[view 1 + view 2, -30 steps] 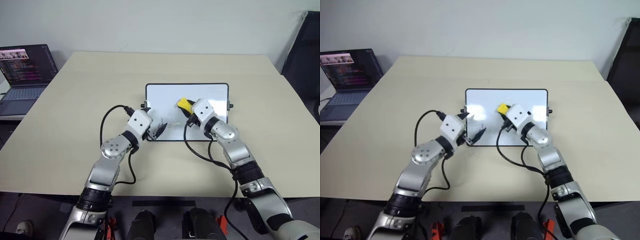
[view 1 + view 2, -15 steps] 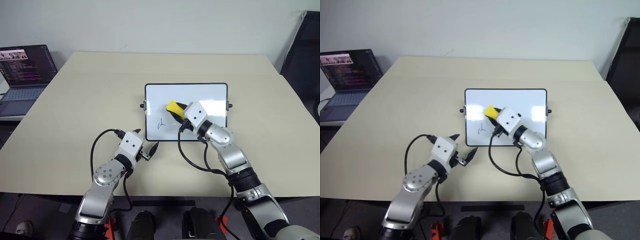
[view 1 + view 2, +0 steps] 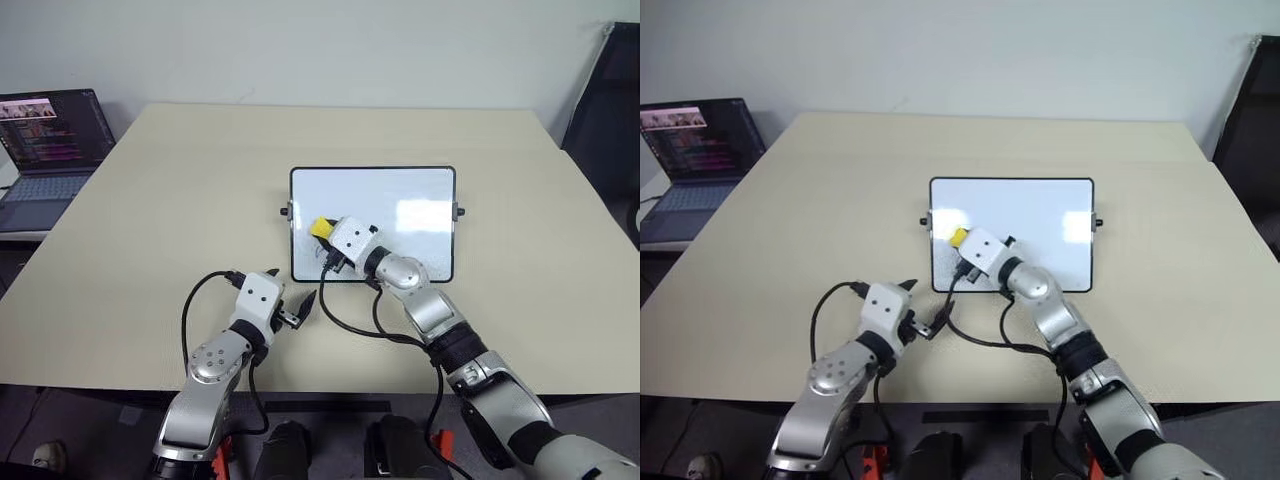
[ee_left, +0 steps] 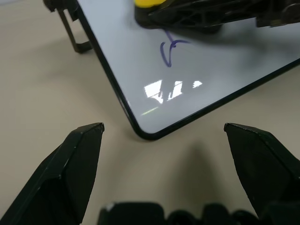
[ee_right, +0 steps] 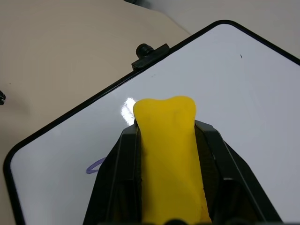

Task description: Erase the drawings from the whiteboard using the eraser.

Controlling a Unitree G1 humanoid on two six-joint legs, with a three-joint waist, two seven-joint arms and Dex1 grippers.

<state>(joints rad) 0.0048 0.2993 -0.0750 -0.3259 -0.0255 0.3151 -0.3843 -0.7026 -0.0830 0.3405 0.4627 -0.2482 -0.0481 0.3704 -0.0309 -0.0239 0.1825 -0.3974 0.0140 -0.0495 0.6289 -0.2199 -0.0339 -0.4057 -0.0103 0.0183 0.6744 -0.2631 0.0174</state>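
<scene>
One squiggle (image 4: 171, 49) of dark marker shows on the whiteboard (image 3: 400, 195), close to its near left corner, just beside the eraser (image 3: 321, 228). The whiteboard lies flat near the middle of the beige table (image 3: 150, 220), its black frame and small side knobs visible. The right gripper (image 3: 325, 240) is clenched on the yellow eraser — the block sticks out past the 2 black fingers (image 5: 117, 178) and sits over the board's left part, though actual contact with the surface cannot be told. The left gripper (image 3: 292, 305) rests off the board, over bare table just in front of the near left corner, its 2 fingers (image 4: 75, 164) spread wide apart and grasping nothing. At the far left edge — well apart from the board — stands a laptop (image 3: 45, 140) with a lit screen.
</scene>
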